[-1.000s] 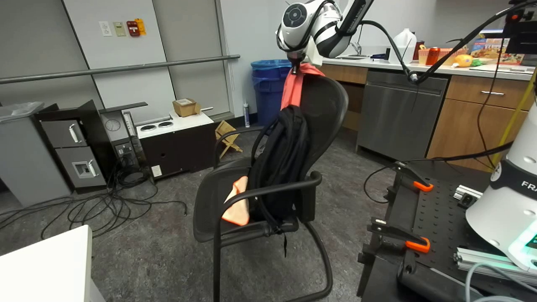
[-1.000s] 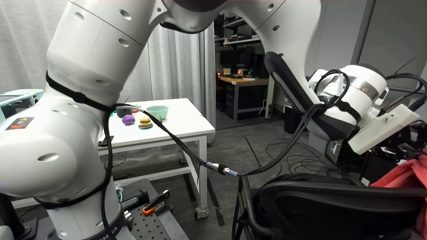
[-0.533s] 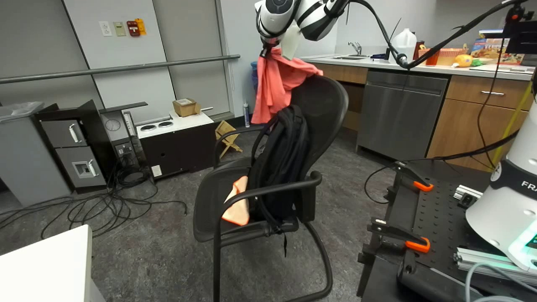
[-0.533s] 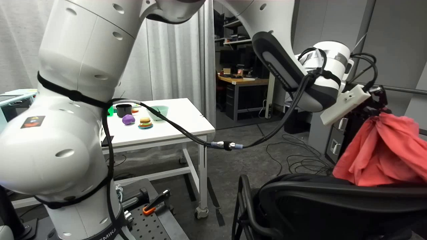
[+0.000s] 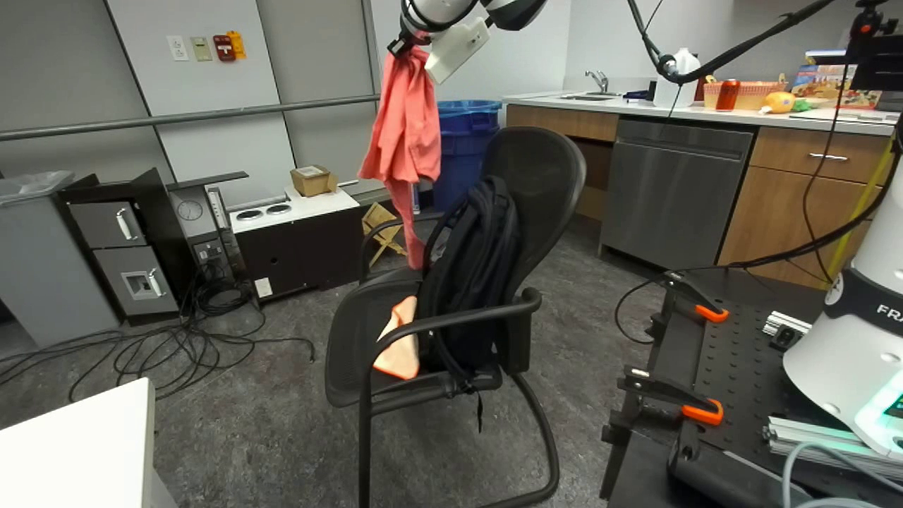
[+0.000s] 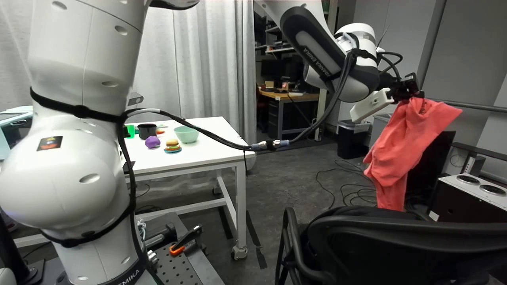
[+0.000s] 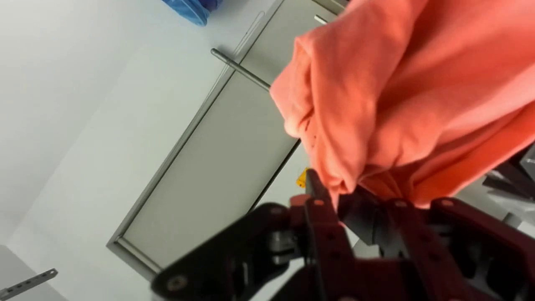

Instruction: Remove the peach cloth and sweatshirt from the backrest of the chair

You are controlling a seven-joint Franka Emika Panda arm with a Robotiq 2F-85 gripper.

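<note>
My gripper is shut on a bunched part of the coral sweatshirt. In an exterior view the gripper is high, left of the chair's backrest, and the sweatshirt hangs below it, apart from the backrest. Its narrow lower end hangs down near the armrest and seat; I cannot tell whether it touches them. An exterior view also shows the gripper and hanging sweatshirt beyond the chair. The peach cloth with an orange edge lies on the seat.
A black backpack leans against the backrest on the seat. A blue bin stands behind the chair. A toy stove stands to its left in that view. A white table holds toy food and bowls. Cables lie on the floor.
The gripper has risen and moved away from the backrest, pulling the sweatshirt off its top. The sweatshirt now hangs freely from the gripper. The peach cloth, backpack and chair have not moved.
</note>
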